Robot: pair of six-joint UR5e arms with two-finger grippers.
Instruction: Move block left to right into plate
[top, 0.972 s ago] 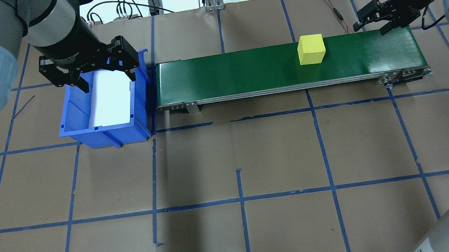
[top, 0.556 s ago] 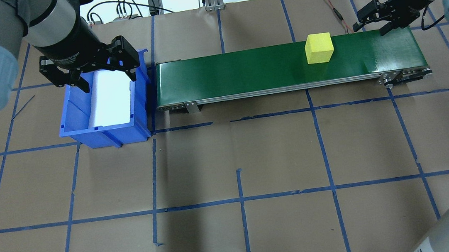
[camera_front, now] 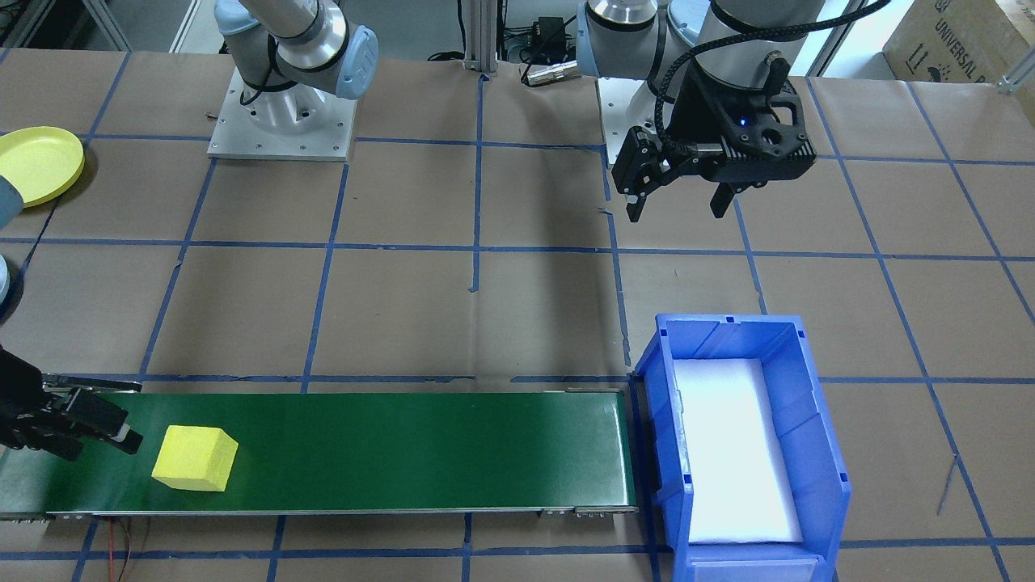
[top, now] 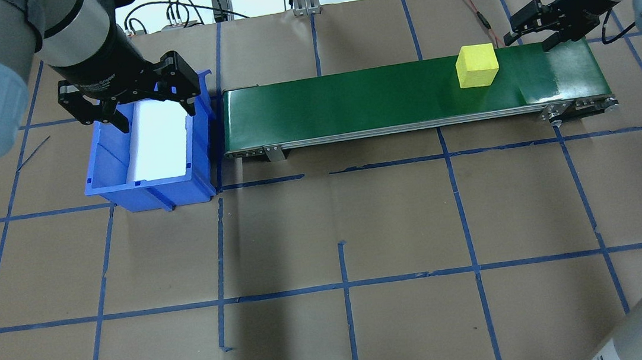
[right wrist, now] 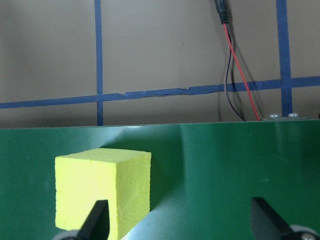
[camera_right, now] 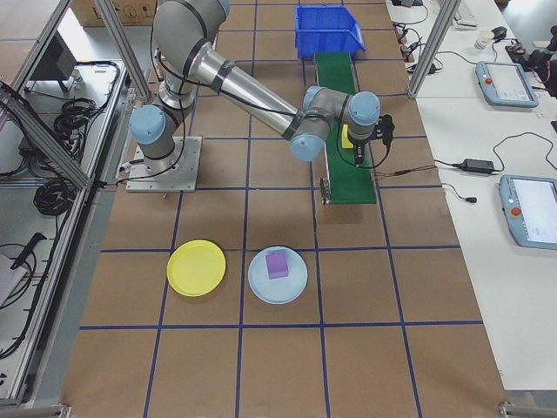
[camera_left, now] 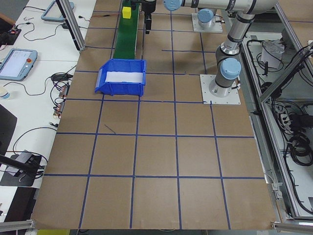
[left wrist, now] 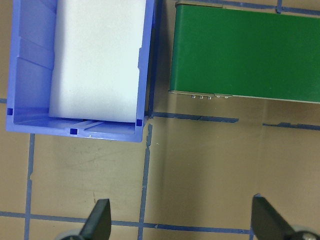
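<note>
The yellow foam cube [top: 477, 66] sits on the green conveyor belt [top: 348, 102] near its right end, just short of the right gripper [top: 531, 26], which waits low with fingers spread wide, seemingly to catch it. The left gripper [top: 128, 102] hangs wide open and empty over the table beside the blue plastic bin [top: 118, 183], while the round yellow plastic plate [camera_right: 197, 267] lies well apart on the counter [top: 338, 232].

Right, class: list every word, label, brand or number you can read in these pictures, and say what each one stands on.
"UNIVERSAL R", cut off by the picture's edge: on the cardboard box at the top right corner of the front-facing view.
Pale lettering on the left claw's black body: too blurred to read.
Screens of the handheld pendants on the side tables: too small to read.
</note>
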